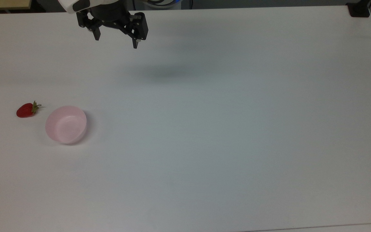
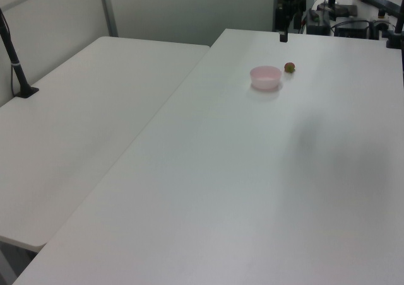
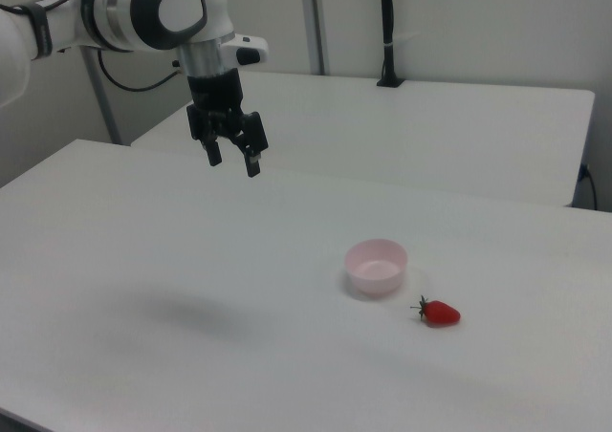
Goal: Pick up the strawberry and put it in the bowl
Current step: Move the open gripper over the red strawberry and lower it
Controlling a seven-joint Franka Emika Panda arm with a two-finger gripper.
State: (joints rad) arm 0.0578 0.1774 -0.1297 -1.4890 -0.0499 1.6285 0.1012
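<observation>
A small red strawberry (image 1: 27,110) with a green cap lies on the white table (image 1: 224,135), at the top view's left. Just to its right stands the pale pink bowl (image 1: 66,124), upright with nothing inside. In the right view the strawberry (image 3: 440,312) lies to the right of the bowl (image 3: 376,267). The left view has the bowl (image 2: 266,77) with the strawberry (image 2: 290,67) behind it to the right. My gripper (image 1: 116,43) hangs open high above the table near its far edge, well away from both; in the right view the gripper (image 3: 232,164) holds nothing.
A black clamp (image 1: 358,9) sits at the table's far right corner in the top view. A second white table (image 3: 449,117) stands beside this one with a black post (image 3: 387,31) on it. Cluttered equipment (image 2: 341,14) lies beyond the far end in the left view.
</observation>
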